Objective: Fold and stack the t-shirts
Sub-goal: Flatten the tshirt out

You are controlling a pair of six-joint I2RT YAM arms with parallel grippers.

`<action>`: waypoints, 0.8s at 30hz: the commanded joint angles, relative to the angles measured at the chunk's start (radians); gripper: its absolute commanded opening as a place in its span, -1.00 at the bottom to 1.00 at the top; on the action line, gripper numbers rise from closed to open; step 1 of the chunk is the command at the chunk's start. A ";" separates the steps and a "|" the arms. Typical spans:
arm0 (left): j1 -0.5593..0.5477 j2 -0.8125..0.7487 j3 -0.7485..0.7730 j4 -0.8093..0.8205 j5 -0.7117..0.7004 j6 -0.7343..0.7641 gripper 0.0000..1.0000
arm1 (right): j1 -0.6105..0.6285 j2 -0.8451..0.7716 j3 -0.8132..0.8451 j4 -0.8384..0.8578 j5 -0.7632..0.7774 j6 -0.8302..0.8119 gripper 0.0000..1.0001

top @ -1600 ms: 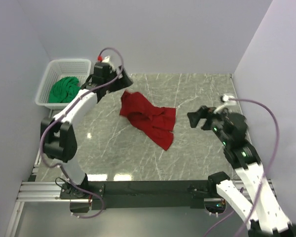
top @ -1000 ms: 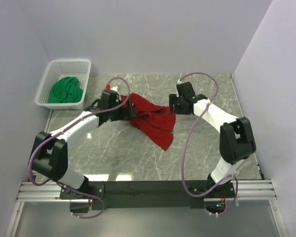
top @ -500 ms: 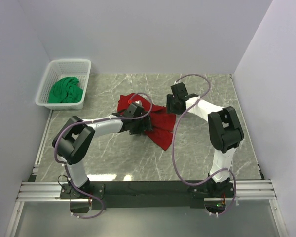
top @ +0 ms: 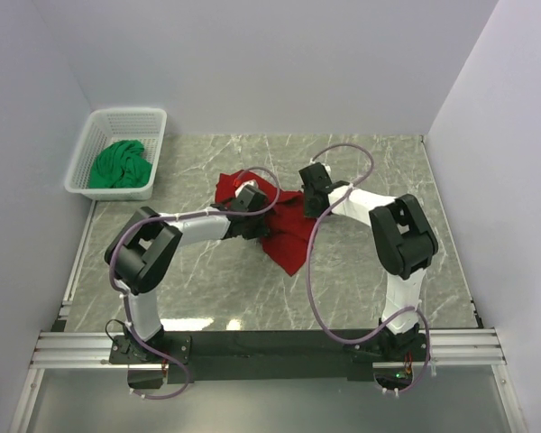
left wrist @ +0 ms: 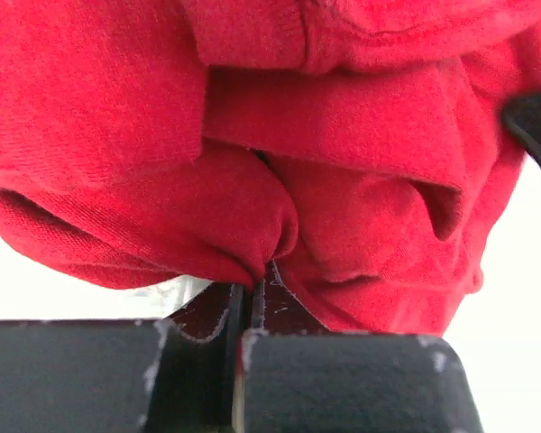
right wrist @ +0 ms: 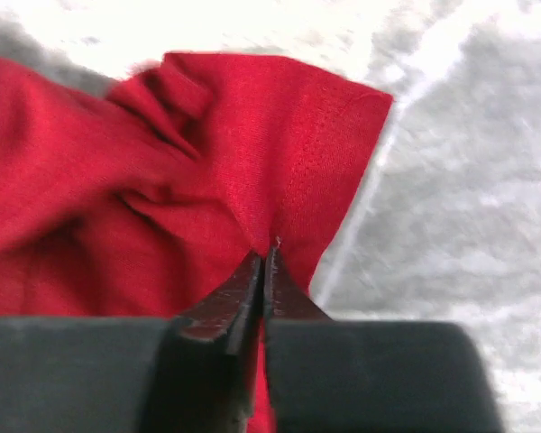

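Note:
A deep red t-shirt [top: 284, 236] lies crumpled in the middle of the marble table. My left gripper [top: 252, 221] is shut on a fold at its left side; in the left wrist view the red t-shirt [left wrist: 252, 135] bunches into the closed jaws of that gripper [left wrist: 257, 284]. My right gripper [top: 308, 206] is shut on the shirt's upper right edge; the right wrist view shows the red t-shirt [right wrist: 162, 180] pinched by a hem corner in the closed gripper [right wrist: 263, 257]. A bright green t-shirt [top: 120, 166] sits wadded in the basket.
A white lattice basket [top: 124, 119] stands at the back left corner against the wall. Grey marble table [top: 370, 298] shows around the red shirt. Walls close the left, back and right sides. Purple cables loop above both arms.
Both grippers came down onto the red t-shirt and closed on it, the left at its left fold, the right at its upper right edge. The shirt has bunched slightly inward.

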 commanded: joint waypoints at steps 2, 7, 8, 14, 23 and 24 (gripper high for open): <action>0.040 0.012 0.060 -0.133 -0.132 0.097 -0.99 | -0.024 -0.070 -0.086 -0.073 0.078 0.043 -1.00; 0.197 -0.093 0.098 -0.315 -0.235 0.260 -0.99 | -0.112 -0.268 -0.259 -0.136 0.058 0.103 -1.00; 0.239 -0.108 0.112 -0.343 -0.255 0.315 -0.99 | -0.124 -0.335 -0.314 -0.160 0.034 0.114 -1.00; 0.330 -0.046 0.314 -0.488 -0.407 0.522 -0.99 | -0.165 -0.554 -0.419 -0.288 -0.041 0.155 -1.00; 0.330 0.238 0.794 -0.502 -0.602 0.711 -0.88 | -0.303 -0.694 -0.389 -0.342 0.055 0.167 -1.00; 0.330 0.255 0.825 -0.487 -0.611 0.729 -0.78 | -0.347 -0.702 -0.385 -0.337 0.057 0.174 -1.00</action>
